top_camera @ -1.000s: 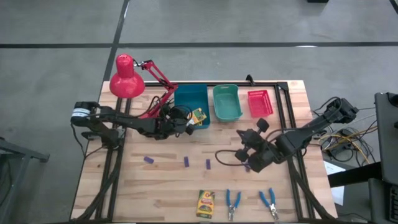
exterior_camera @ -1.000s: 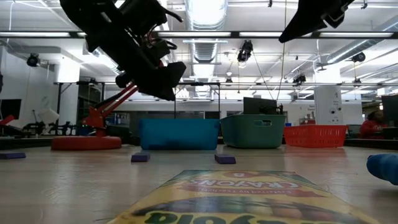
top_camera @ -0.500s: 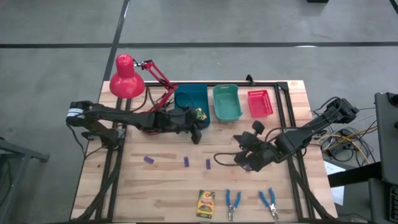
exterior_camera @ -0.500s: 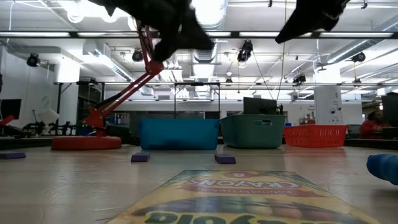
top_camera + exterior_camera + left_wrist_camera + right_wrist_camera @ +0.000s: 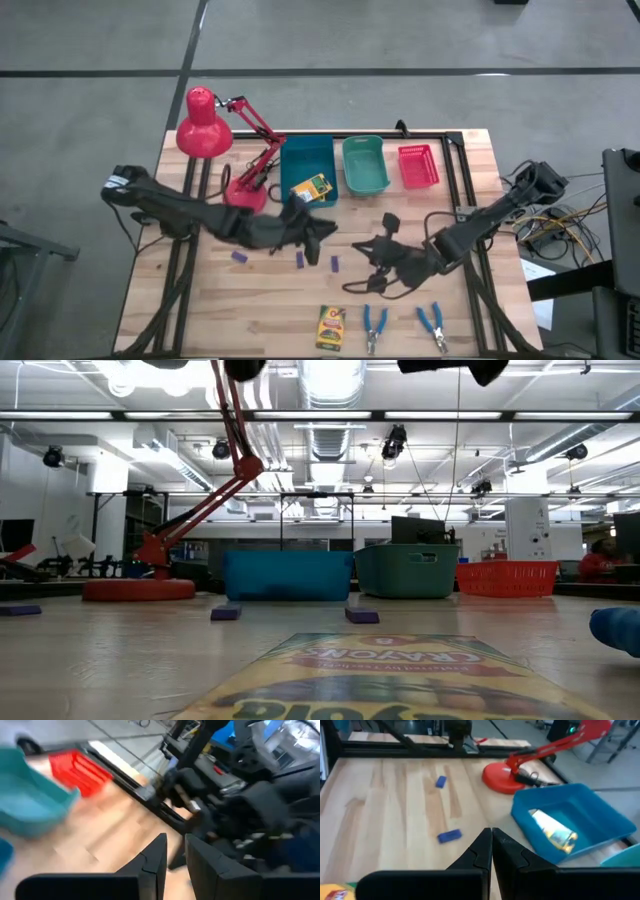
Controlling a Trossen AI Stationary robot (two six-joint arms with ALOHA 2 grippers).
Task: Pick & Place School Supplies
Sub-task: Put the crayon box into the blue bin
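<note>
Yellow crayon box (image 5: 310, 187) now lies in blue bin (image 5: 296, 156); left hand (image 5: 318, 232), narrow and empty, has withdrawn. Right hand (image 5: 365, 250) closed, empty.

Back edge blocked by lamp (image 5: 205, 127), blue bin (image 5: 307, 168), teal bin (image 5: 364, 165), red basket (image 5: 418, 165). Both arms crowd mid-table. Left front of table (image 5: 200, 310) open; purple blocks (image 5: 300, 260) barely obstruct.
</note>
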